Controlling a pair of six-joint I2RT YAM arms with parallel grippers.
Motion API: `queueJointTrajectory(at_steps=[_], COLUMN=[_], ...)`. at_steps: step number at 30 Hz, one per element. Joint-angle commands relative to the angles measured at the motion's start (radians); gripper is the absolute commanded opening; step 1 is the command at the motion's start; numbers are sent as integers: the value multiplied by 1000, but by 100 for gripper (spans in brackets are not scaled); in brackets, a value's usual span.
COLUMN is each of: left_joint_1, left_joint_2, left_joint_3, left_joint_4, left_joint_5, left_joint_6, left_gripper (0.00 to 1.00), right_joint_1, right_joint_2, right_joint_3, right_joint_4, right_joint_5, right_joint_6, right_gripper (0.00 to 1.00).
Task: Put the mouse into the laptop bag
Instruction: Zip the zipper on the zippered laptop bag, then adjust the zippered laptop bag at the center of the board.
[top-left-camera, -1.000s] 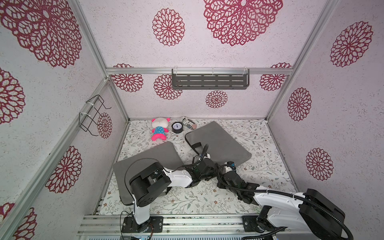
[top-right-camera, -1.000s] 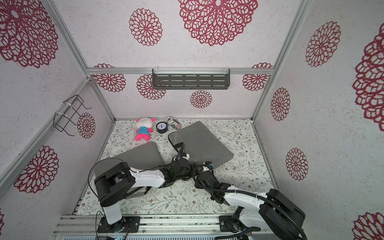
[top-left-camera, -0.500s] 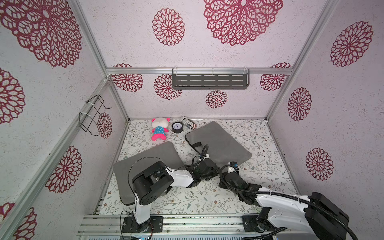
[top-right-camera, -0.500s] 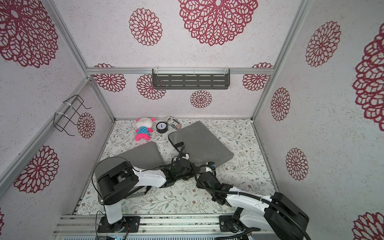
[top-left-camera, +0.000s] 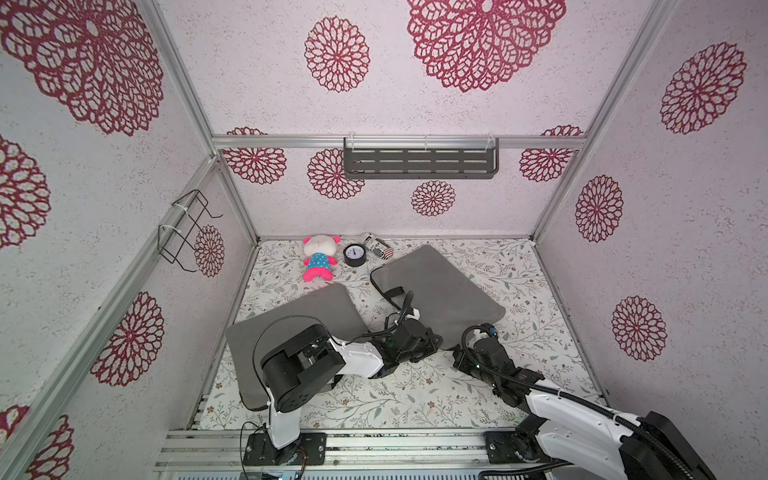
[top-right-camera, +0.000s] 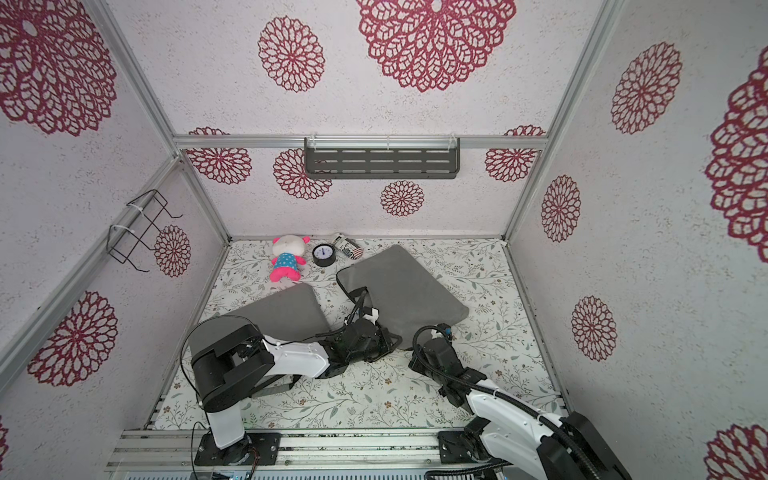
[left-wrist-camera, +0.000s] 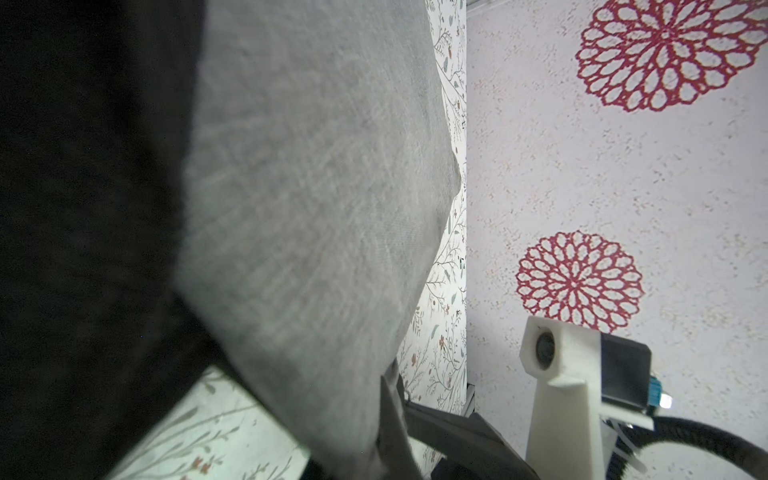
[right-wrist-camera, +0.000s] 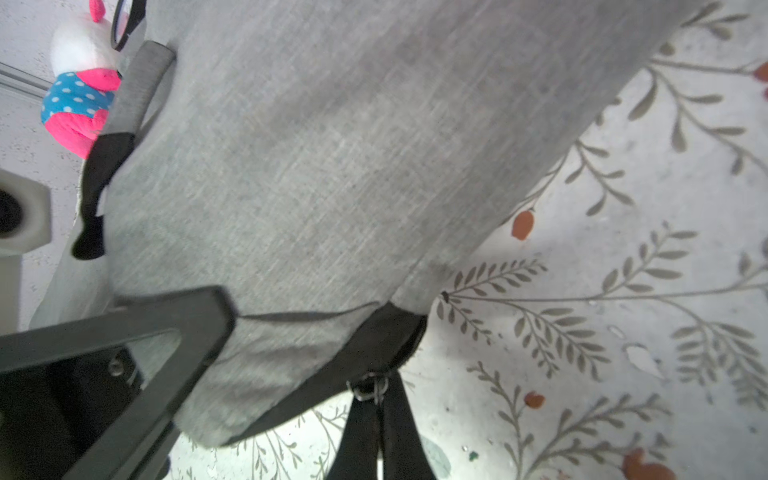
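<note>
The grey laptop bag (top-left-camera: 436, 291) lies flat on the floral table, right of centre in both top views. My left gripper (top-left-camera: 432, 338) is at its near corner, shut on the bag's grey fabric edge (left-wrist-camera: 332, 374). One of its fingers (right-wrist-camera: 166, 328) lies on top of the fabric in the right wrist view. My right gripper (right-wrist-camera: 376, 415) is beside the same corner, shut on the metal zipper pull (right-wrist-camera: 370, 388). The mouse is out of view in every frame.
A second grey pad (top-left-camera: 299, 320) lies under the left arm. A pink plush toy (top-left-camera: 318, 257), a black dial gauge (top-left-camera: 354, 254) and a small can (top-left-camera: 377, 250) sit by the back wall. A shelf (top-left-camera: 419, 162) and a wire rack (top-left-camera: 187, 232) hang on the walls.
My left gripper has closed onto the bag's near corner. The right gripper stays shut on the zipper pull and has shifted slightly.
</note>
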Motion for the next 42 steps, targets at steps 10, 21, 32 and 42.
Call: queueJointTrajectory(at_steps=[10,21,32,42], left_joint_1=[69,114,341,375], left_joint_2=[-115,-175,-75,285], left_joint_3=[-51,-108,140,517], left_joint_4=[-86,-153,-458,-583], left_joint_5=[-34,-69,-170,-72], left_joint_6=[41,50,202,261], left_gripper=[0,41,98,98], right_joint_1=[-106,-129,-190,-218], right_joint_2=[187,192,58,-32], right_joint_3=[105,148,205,214], right_joint_4=[-175,-177,-215,-158], right_joint_5=[234,235,215,235], right_joint_6=[-41,-61,-143,-174], right_gripper=[0,56,98,98])
